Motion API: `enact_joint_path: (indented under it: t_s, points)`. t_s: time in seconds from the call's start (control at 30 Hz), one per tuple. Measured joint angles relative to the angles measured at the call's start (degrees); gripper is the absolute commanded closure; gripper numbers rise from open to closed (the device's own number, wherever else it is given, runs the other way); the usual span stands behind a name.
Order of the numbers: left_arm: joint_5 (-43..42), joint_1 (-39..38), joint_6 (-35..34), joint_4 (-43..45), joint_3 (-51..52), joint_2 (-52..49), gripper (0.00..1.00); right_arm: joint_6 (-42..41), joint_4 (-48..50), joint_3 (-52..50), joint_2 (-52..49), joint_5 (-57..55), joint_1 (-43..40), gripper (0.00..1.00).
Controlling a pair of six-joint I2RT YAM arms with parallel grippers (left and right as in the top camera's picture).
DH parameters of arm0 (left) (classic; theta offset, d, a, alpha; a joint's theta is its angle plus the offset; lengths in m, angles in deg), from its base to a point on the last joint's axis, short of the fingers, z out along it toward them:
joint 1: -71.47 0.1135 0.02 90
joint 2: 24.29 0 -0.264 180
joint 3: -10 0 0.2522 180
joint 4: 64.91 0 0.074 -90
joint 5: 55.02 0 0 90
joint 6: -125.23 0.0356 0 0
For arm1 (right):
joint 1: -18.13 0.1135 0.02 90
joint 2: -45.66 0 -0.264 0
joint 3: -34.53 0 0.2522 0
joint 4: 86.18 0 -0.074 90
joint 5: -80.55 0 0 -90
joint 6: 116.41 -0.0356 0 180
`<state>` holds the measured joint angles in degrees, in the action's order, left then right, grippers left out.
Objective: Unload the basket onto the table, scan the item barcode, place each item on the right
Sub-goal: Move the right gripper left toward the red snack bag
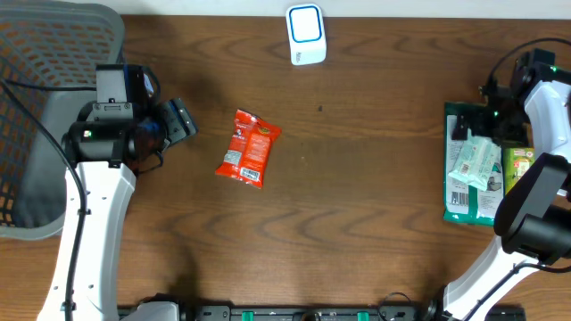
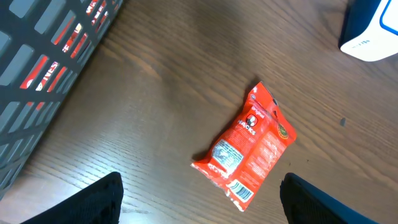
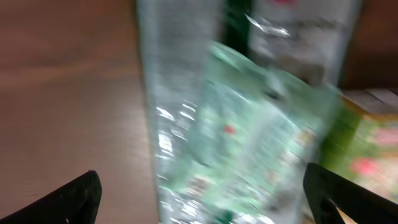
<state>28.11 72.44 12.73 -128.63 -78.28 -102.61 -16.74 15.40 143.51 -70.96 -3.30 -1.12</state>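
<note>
Lying centre-left on the counter (image 1: 357, 223), the red snack packet (image 1: 248, 148) sits well apart from the rest (scanner (image 1: 306, 34) top centre, mesh basket (image 1: 36, 107) far left). The left gripper (image 1: 181, 119) near it and the right gripper (image 3: 202, 186) over blurred packets (image 3: 249, 124) both gape empty.

A red snack packet (image 1: 249, 147) lies flat and slightly askew, printed back up, with what looks like a barcode at its near end. The white-and-blue scanner (image 1: 306, 34) stands well apart, beyond it.

I saw a wooden bench (image 1: 375, 223) carrying a red snack packet (image 1: 248, 148), with a scanner (image 1: 306, 35) beyond it and green packets (image 1: 473, 169) well to its right.
</note>
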Motion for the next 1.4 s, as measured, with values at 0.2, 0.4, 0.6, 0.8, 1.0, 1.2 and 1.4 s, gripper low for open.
enact_joint_path:
  t_s: [0.2,0.4,0.6,0.8,1.0,1.2,1.4]
  points:
    - [0.00,0.00,-0.02,0.04,0.00,0.00,0.18,-2.16,1.77,-0.07,0.00,19.76,1.25,0.01]
    - [0.00,0.00,-1.09,3.34,0.00,0.00,0.04,-3.02,-0.76,-0.13,0.00,28.76,5.44,0.01]
    - [-0.07,0.00,-1.57,1.38,0.00,0.00,0.70,-3.26,-3.26,-0.17,0.00,31.23,10.95,0.01]
    - [-0.26,-1.49,-1.03,1.07,0.44,0.00,0.92,-3.26,-2.93,-0.22,0.00,31.82,17.07,0.01]
    - [-0.26,-5.57,0.72,0.98,2.21,-2.25,0.91,-5.31,-1.64,-0.28,0.00,31.98,23.23,0.01]
    - [-0.28,-8.04,1.55,2.40,2.43,-10.14,0.85,-11.06,2.34,-0.57,0.00,31.89,28.33,0.01]
    - [-0.26,-8.15,3.54,4.96,2.73,-17.35,0.86,-17.94,5.86,-0.81,0.00,28.26,31.78,0.01]
